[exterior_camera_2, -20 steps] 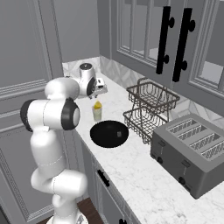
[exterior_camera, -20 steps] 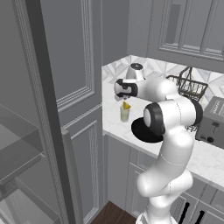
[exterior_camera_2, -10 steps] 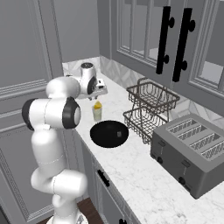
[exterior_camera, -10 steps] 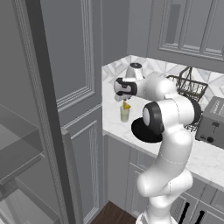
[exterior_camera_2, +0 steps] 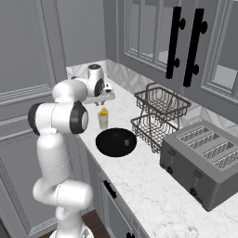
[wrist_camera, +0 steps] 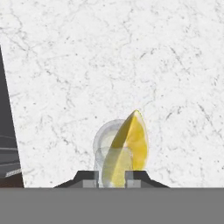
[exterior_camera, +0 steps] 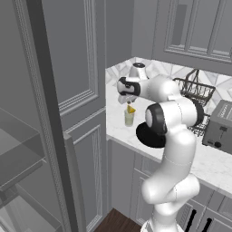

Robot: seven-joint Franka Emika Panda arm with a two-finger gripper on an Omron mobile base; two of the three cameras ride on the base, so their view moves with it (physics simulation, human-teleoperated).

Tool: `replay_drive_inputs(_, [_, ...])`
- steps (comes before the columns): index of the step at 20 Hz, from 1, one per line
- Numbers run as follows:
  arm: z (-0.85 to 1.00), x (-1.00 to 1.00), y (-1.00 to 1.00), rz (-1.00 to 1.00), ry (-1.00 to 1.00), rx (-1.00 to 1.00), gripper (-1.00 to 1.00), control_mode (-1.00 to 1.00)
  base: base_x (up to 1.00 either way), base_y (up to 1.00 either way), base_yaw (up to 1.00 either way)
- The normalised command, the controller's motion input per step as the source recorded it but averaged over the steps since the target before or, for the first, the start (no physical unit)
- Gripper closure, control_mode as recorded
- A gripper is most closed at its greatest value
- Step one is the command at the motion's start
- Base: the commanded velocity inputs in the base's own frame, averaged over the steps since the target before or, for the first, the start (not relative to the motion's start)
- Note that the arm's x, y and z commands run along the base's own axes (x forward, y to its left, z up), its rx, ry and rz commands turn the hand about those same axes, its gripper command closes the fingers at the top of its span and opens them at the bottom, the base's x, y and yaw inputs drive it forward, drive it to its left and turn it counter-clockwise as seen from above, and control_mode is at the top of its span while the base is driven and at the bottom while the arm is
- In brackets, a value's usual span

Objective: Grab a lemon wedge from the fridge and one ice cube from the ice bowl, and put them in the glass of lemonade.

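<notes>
My gripper (wrist_camera: 113, 176) has let go of the lemon wedge (wrist_camera: 129, 142), a small bright yellow piece pointing away from the hand. Right under the gripper stands the glass of lemonade (wrist_camera: 105, 146) on the white marble counter. From the left base view the wedge (exterior_camera: 131, 109) rests in the glass (exterior_camera: 129, 119), with the gripper (exterior_camera: 128, 104) just above. The right base view has the same stack: gripper (exterior_camera_2: 103, 107), wedge (exterior_camera_2: 103, 112), glass (exterior_camera_2: 103, 121). The black ice bowl (exterior_camera_2: 116, 142) lies beside the glass, nearer the counter's front edge. The fridge (exterior_camera: 27, 167) stands open at the near left.
A dark two-tier wire basket (exterior_camera_2: 158, 114) and a grey toaster (exterior_camera_2: 204, 160) stand further along the counter. A white part of my own arm shows behind the hand against the tiled wall. Upper cabinets with black handles (exterior_camera_2: 174, 44) hang overhead.
</notes>
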Motion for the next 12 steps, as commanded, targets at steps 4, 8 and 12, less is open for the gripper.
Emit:
replay_drive_inputs(4, [0.0, 0.07, 0.0, 0.0, 0.08, 0.0, 1.0, -1.0, 0.0, 0.0, 0.0])
replay_drive_inputs(8, [0.0, 0.09, 0.0, 0.0, 0.04, 0.0, 1.0, -1.0, 0.0, 0.0, 0.0])
replay_drive_inputs(12, [0.0, 0.17, 0.0, 0.0, 0.01, 0.0, 1.0, -1.0, 0.0, 0.0, 0.0])
